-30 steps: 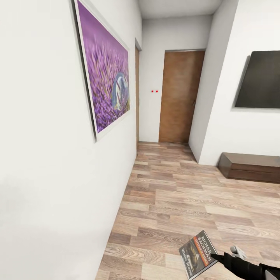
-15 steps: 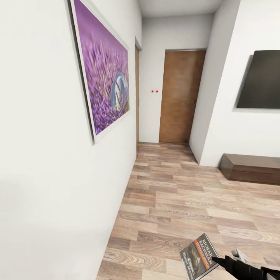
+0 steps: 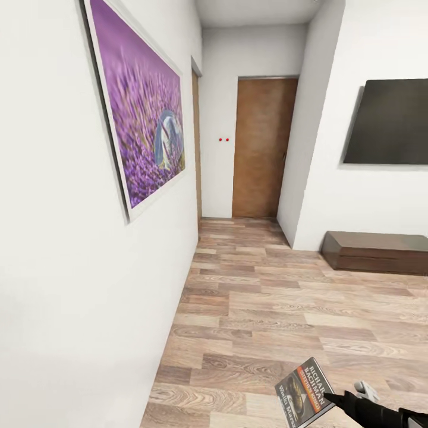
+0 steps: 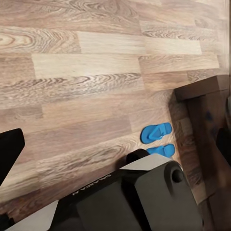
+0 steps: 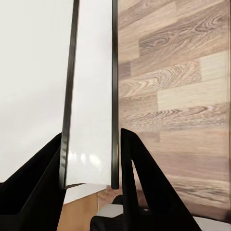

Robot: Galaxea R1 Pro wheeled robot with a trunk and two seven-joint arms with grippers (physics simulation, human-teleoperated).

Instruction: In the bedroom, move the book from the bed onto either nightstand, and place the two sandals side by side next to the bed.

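Carrying the book (image 3: 305,392) pinched in the right gripper (image 5: 91,159) over the floor (image 3: 267,297); keep grip firm, find nightstand. Sandals (image 4: 158,138) together by dark frame. Left fingers: can't tell.

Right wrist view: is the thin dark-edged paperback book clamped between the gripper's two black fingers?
Yes, the book stands edge-on between the right gripper's black fingers.

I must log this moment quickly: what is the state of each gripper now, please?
Left gripper: in view at the picture's edges, state cannot be told.
Right gripper: closed on the book, edge-on between its fingers.
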